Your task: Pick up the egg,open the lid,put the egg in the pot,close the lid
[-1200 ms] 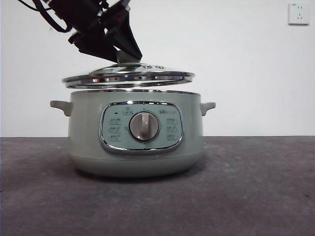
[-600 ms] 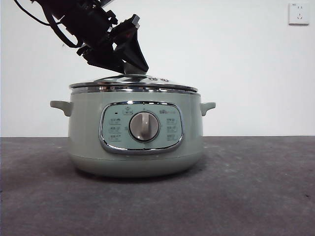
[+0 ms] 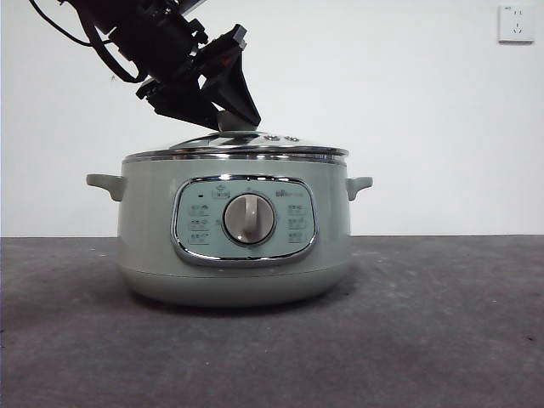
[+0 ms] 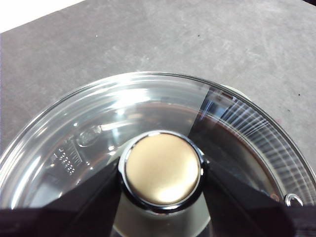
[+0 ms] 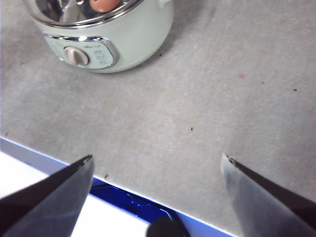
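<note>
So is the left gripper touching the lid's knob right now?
Touching. In the left wrist view the left gripper has both jaws pressed against the sides of the knob on the lid.

Left tool (image 3: 231, 119) clamped, right tool (image 5: 157, 170) agape

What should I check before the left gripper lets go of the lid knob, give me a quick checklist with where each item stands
1. Lid seated on the pot: ok, in the front view its chrome rim lies level on the pot's rim with no gap.
2. Egg inside the pot: ok, the right wrist view shows it through the glass.
3. Left gripper on the knob: ok, its jaws sit on both sides of the knob.
4. Right gripper out of the way: ok, open and away from the pot, over the table.
5. Pot upright: ok, level on the table.
</note>
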